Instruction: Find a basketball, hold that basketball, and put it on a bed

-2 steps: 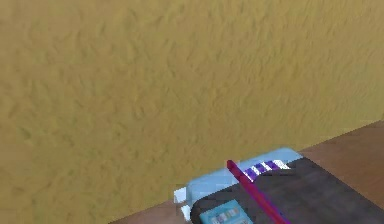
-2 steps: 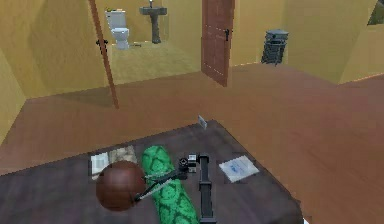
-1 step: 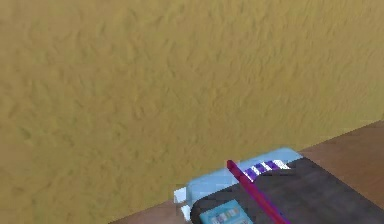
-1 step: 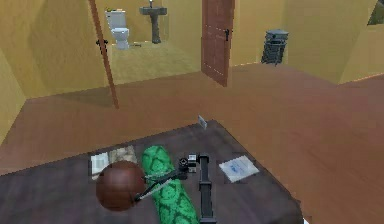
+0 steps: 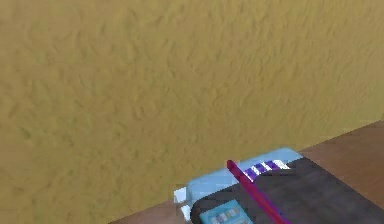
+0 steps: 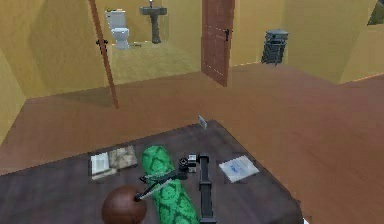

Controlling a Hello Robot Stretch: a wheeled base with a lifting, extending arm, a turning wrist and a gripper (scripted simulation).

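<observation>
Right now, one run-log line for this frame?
ball: brown, at bed | gripper: by ball, hold unclear | bathroom door: open

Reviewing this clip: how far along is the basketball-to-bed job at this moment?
Looks done: the finding, since a dark brown ball shows against the bed, beside a green patterned roll. In hand: the gripper is close to the ball in the arm side view, and I cannot tell whether it holds anything. Left: confirming the ball rests on the bed, then probably drawing the arm back.
</observation>
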